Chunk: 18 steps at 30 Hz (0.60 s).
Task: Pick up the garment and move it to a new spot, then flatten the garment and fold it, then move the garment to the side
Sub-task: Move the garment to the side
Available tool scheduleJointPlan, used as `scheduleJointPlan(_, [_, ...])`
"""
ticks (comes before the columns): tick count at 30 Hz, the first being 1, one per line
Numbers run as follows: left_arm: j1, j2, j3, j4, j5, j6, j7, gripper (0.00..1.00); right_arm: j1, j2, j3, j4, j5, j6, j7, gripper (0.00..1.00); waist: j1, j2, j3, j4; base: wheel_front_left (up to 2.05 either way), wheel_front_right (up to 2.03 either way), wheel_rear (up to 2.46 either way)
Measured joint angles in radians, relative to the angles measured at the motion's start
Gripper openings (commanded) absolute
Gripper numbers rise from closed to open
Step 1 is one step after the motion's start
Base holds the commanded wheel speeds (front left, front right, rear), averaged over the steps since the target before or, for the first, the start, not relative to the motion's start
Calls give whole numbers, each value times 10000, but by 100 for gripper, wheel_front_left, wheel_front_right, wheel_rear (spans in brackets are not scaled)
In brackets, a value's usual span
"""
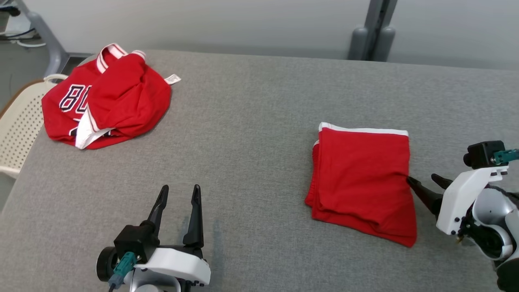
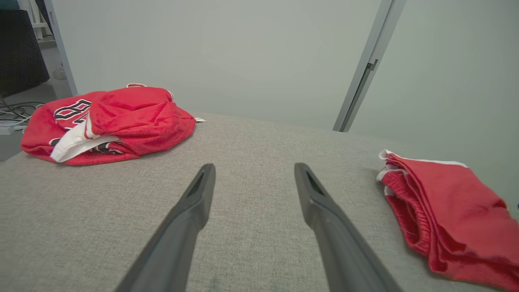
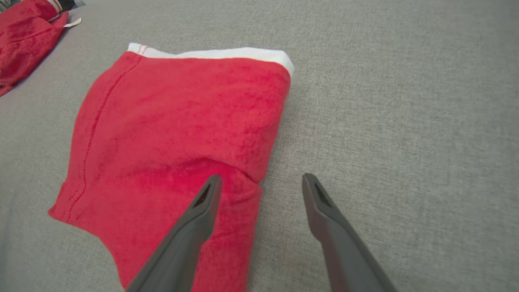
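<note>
A folded red garment (image 1: 363, 178) with a white waistband lies flat on the right half of the grey table (image 1: 251, 121); it is also at the right in the left wrist view (image 2: 450, 211) and at centre left in the right wrist view (image 3: 178, 134). My right gripper (image 1: 421, 180) (image 3: 261, 180) is open at the garment's right edge, one fingertip over the cloth and the other over bare table, gripping nothing. Open and empty too, my left gripper (image 1: 179, 188) (image 2: 254, 168) hovers over the table's near left, well apart from the garment.
A crumpled red jersey (image 1: 107, 97) with dark numbers and white trim lies at the table's far left corner (image 2: 109, 121). Beyond that corner stands a cream perforated chair (image 1: 20, 121). A grey post (image 1: 375, 28) rises behind the table's far edge.
</note>
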Motion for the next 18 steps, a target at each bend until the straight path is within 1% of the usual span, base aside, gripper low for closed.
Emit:
scheduleJointPlan(6, [-134, 2, -31, -23, -29, 21, 0, 100, -573, -299, 479, 825, 755, 0, 276, 100, 0, 0, 355, 388, 0, 0, 0])
scheduleJointPlan(11, [-278, -2, -31, -69, -27, 46, 0, 100, -1036, -408, 1231, 1174, 1413, 0, 527, 100, 0, 0, 602, 565, 0, 0, 0])
scheduleJointPlan(12, [-280, 0, -29, -77, -27, 46, 0, 100, -1103, -433, 1323, 1221, 1498, 0, 523, 87, 0, 0, 632, 573, 0, 0, 0])
scheduleJointPlan(13, [-284, 0, -27, -86, -29, 46, 0, 100, -1169, -466, 1438, 1267, 1578, 0, 502, 87, 0, 0, 657, 578, 0, 0, 0])
scheduleJointPlan(14, [-291, 0, -27, -94, -29, 48, 0, 100, -1234, -497, 1538, 1312, 1657, 0, 472, 49, 0, 0, 678, 577, 0, 0, 0])
scheduleJointPlan(15, [-295, -2, -29, -102, -29, 50, 0, 100, -1286, -537, 1653, 1327, 1707, 0, 431, 42, -1, 0, 697, 574, 0, 0, 0])
scheduleJointPlan(16, [-296, 0, -29, -104, -29, 58, 0, 100, -1335, -575, 1806, 1336, 1739, 0, 387, 29, 0, 0, 713, 565, 0, 0, 0])
scheduleJointPlan(17, [-296, 0, -29, -105, -29, 59, 0, 100, -1383, -612, 1946, 1335, 1751, 0, 284, 0, 0, 0, 728, 550, 0, 0, 0])
scheduleJointPlan(18, [-299, 0, -29, -111, -29, 63, 0, 100, -1434, -660, 2033, 1358, 1753, 2, 138, 0, 0, 0, 744, 530, 0, 0, 0])
